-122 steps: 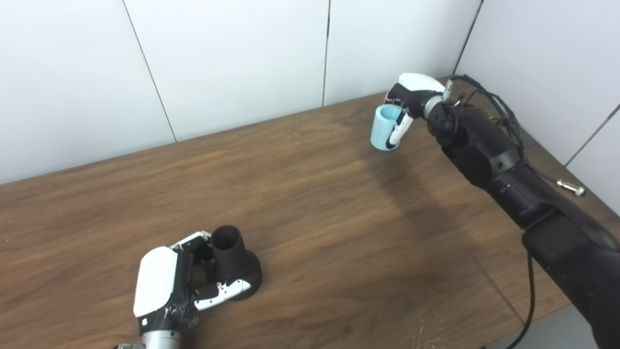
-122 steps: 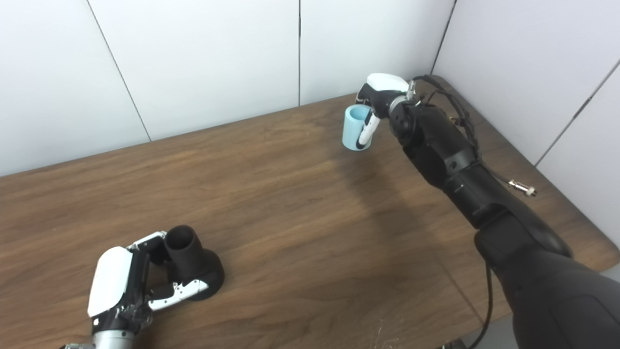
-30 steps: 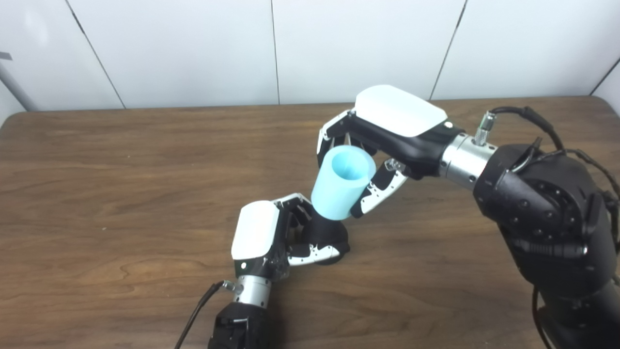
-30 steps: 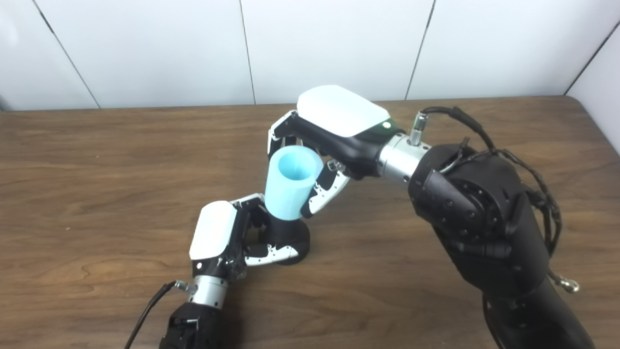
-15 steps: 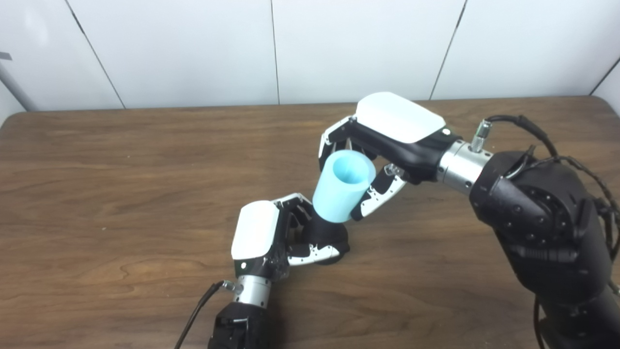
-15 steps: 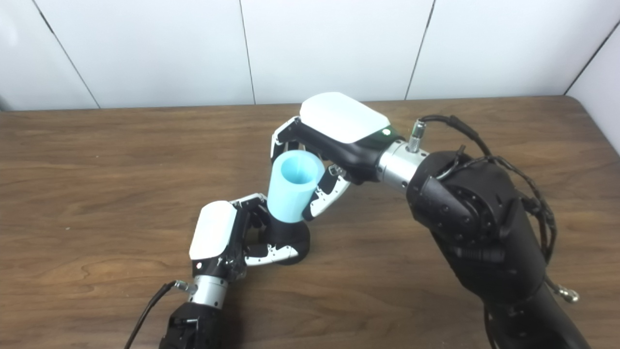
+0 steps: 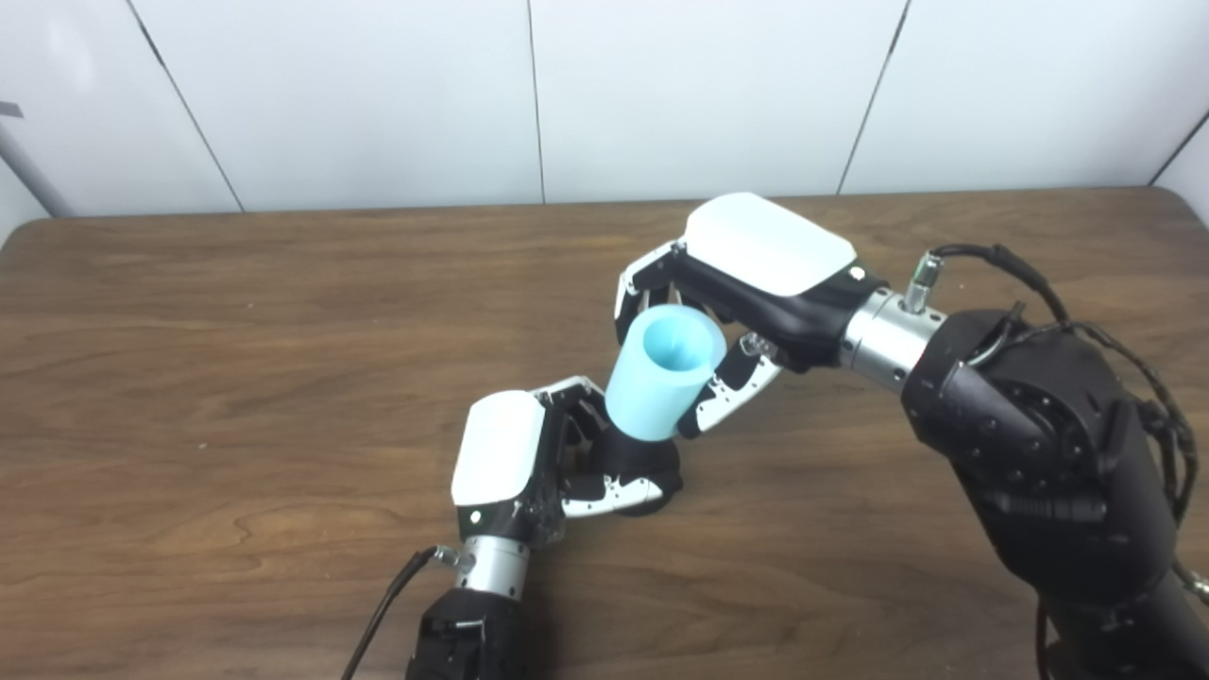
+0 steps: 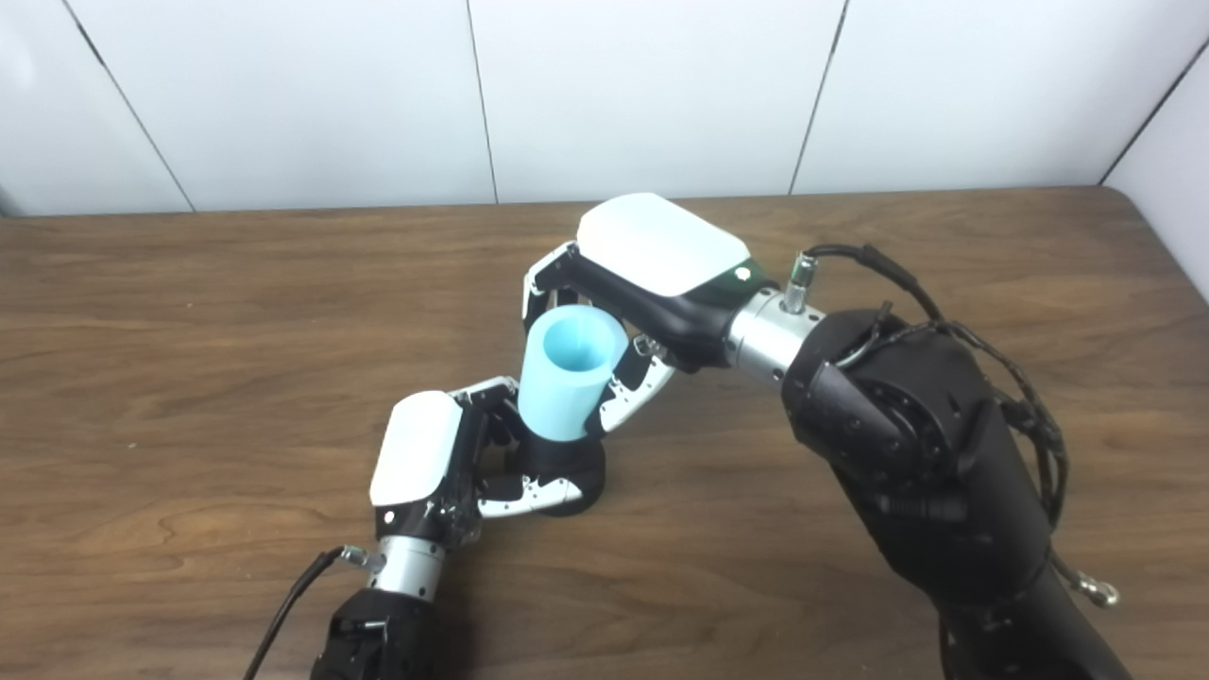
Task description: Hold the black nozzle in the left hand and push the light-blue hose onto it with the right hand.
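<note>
The left hand [image 7: 510, 463] is clamped on the black nozzle [image 7: 640, 461], which stands on the wooden table [image 7: 236, 378]. The right hand [image 7: 746, 283] grips the light-blue hose [image 7: 661, 374], its lower end over the nozzle top.

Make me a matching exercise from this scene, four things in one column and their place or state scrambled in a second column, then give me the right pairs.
Things:
1. light-blue hose
2. black nozzle
3. left hand
4. right hand

States:
A. wrapped around the black base, low on the table
B. grips the hose from above and the side
C. open end up, lower end over the black part
D. stands on the wood, its top hidden by the blue tube

Pairs: 1-C, 2-D, 3-A, 4-B
</note>
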